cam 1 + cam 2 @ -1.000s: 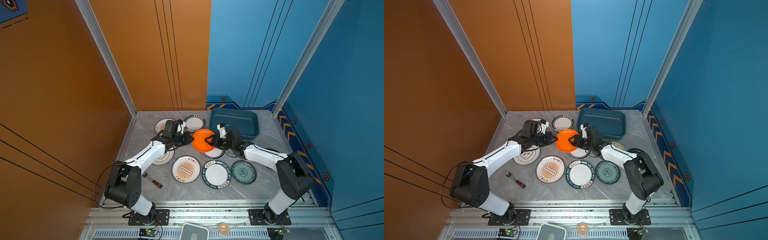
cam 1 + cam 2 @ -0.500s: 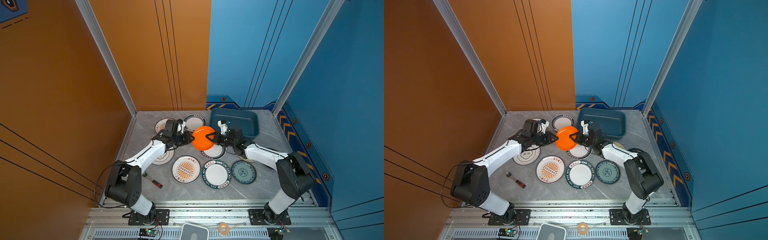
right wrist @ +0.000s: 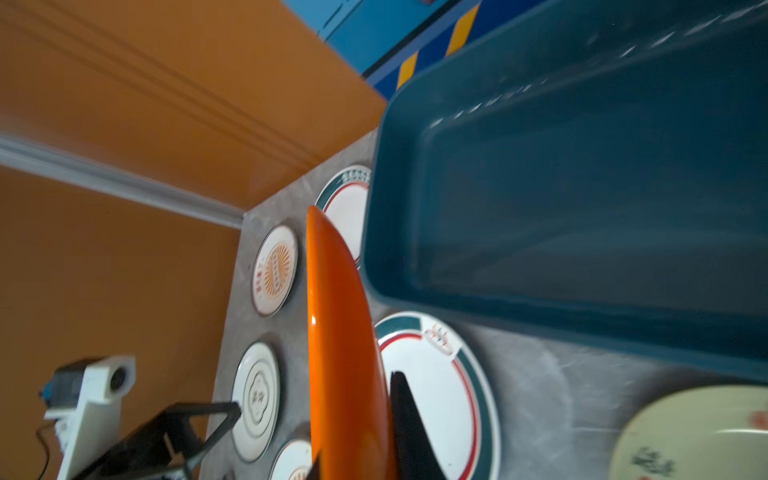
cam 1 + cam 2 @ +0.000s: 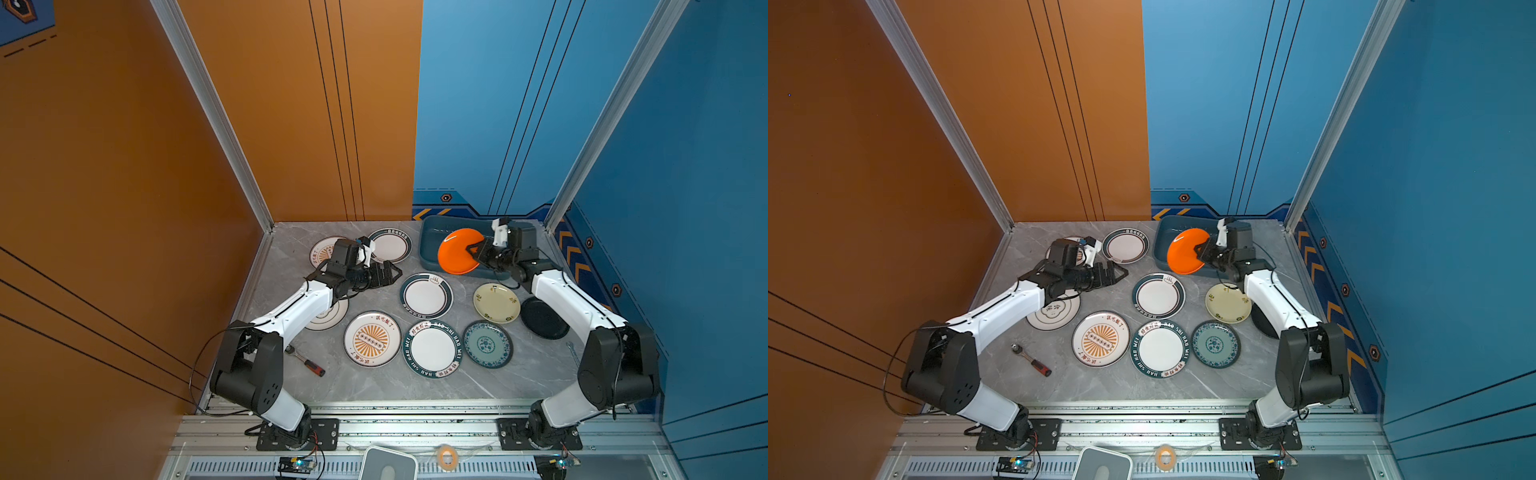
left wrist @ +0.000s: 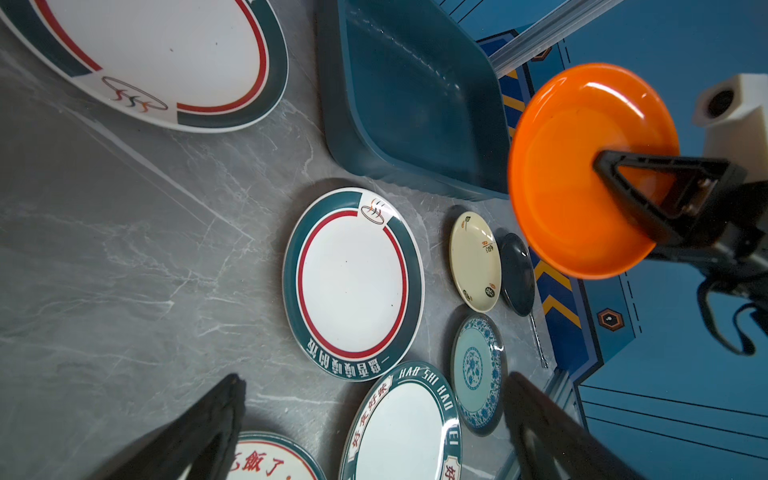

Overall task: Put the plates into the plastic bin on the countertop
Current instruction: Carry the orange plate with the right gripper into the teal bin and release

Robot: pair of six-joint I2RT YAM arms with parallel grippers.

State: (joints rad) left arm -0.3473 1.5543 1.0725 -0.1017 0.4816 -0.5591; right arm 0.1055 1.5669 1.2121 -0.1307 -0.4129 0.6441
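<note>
While your right gripper (image 4: 472, 250) pinches the rim of the orange plate (image 4: 456, 253), holding it tilted over the plastic bin (image 4: 429, 249) at the end nearer the left arm, your left gripper (image 4: 395, 275) hangs with jaws spread wide above the countertop (image 4: 286, 266), where 9 other plates (image 4: 427, 296) lie flat outside the bin.

The left arm (image 4: 297, 311) and right arm (image 4: 569, 299) have white shells, black joints and thin black cables; the left gripper (image 4: 395, 274) and right gripper (image 4: 471, 250) are black, triangular and open-framed.
</note>
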